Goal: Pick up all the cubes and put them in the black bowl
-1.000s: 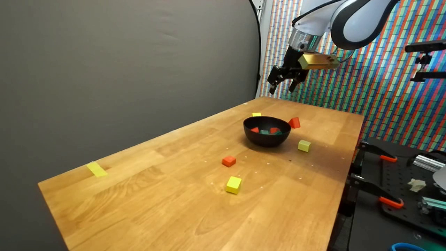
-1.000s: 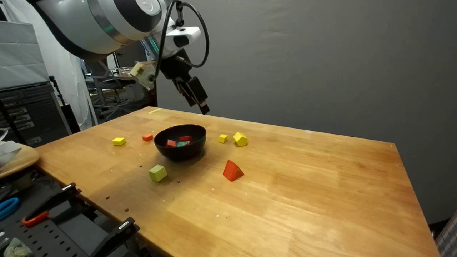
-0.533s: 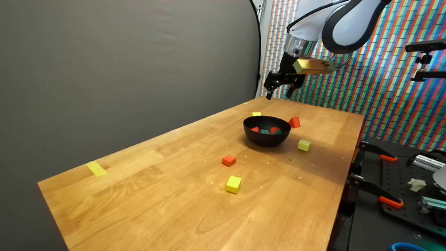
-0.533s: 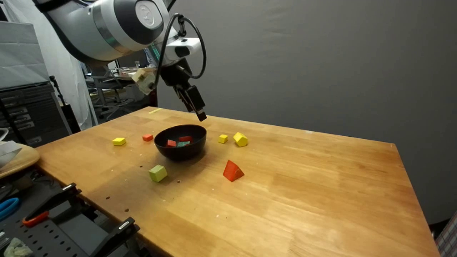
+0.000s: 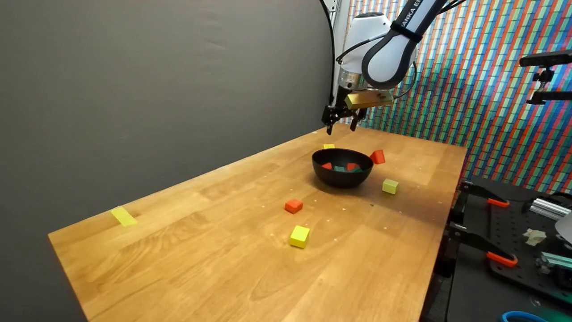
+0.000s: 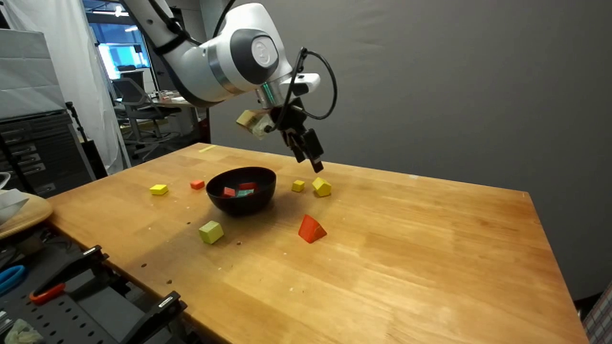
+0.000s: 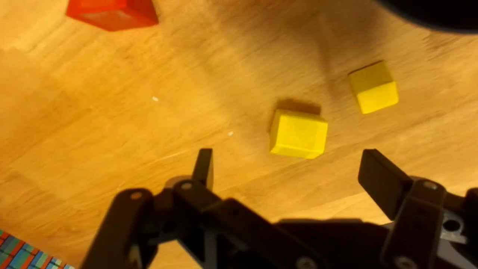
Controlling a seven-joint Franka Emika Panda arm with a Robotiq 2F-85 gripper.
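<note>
A big grey backdrop (image 6: 430, 95) stands behind the long brown wooden table (image 6: 406, 267). In an exterior view, a striped sheet of many colours (image 5: 456, 116) hangs past the table's far end. A low dark bench (image 5: 469, 286) is beside the table, and two black clamps with orange ends (image 5: 478, 244) sit there, near the table's edge.

The white and black robot arm (image 6: 201, 71) reaches over the table from up high and bends down at the wrist. On the table, the round black bowl (image 6: 241, 206) stands upright, with red blocks (image 5: 352, 167) and green blocks (image 5: 339, 169) inside. In an exterior view the bowl is in the way and hides part of a yellow block (image 5: 329, 146); I cannot tell which one.

The black gripper (image 5: 341, 129) hangs above the table, pointing down at a slant, with its jaws spread wide. A gold-coloured box (image 5: 368, 99) is fixed beside it.

A red wedge-shaped block (image 6: 311, 229) and a light green cube (image 6: 211, 232) lie on the table near the bowl. A yellow five-sided block (image 7: 298, 134) is there too; the wrist view shows it between the spread jaws, but lower down. On the bowl's other side are a low yellow block (image 5: 299, 237) and an orange-red block (image 5: 293, 206), near each other. A flat yellow strip like tape (image 5: 124, 216) lies by the table's edge. A little yellow cube (image 7: 373, 89) sits between the bowl and the five-sided block.
</note>
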